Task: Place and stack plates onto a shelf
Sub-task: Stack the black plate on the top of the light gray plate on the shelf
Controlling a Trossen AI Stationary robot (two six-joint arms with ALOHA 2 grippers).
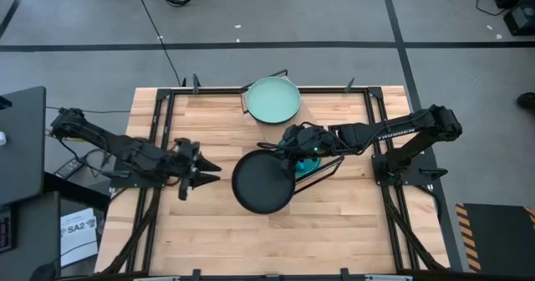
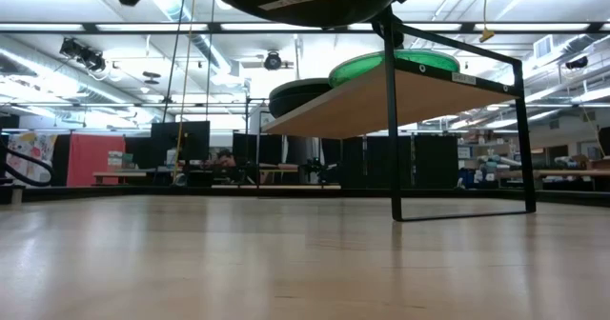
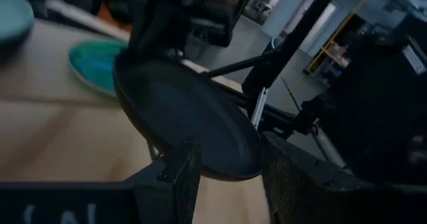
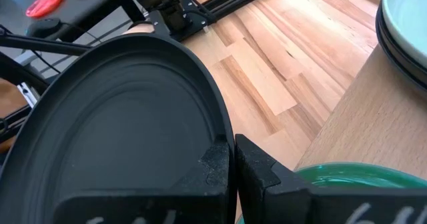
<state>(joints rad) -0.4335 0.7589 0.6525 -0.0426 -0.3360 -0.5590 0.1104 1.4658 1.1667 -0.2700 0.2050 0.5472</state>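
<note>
the right tool (image 4: 230, 159) pinches the black plate (image 1: 263, 183) by its rim, holding it clear of the worktop (image 1: 217, 122) beside the shelf (image 2: 381, 96), likely for stacking; the left tool (image 1: 194, 171) moves nearby, part open.

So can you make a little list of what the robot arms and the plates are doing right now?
right gripper: shut on the black plate, pinching its rim, holding it in the air
left gripper: part open, empty, moving, left of the black plate
shelf: bears a green plate and a dark plate
pale plate: on the shelf, on top of the dark plate
</note>
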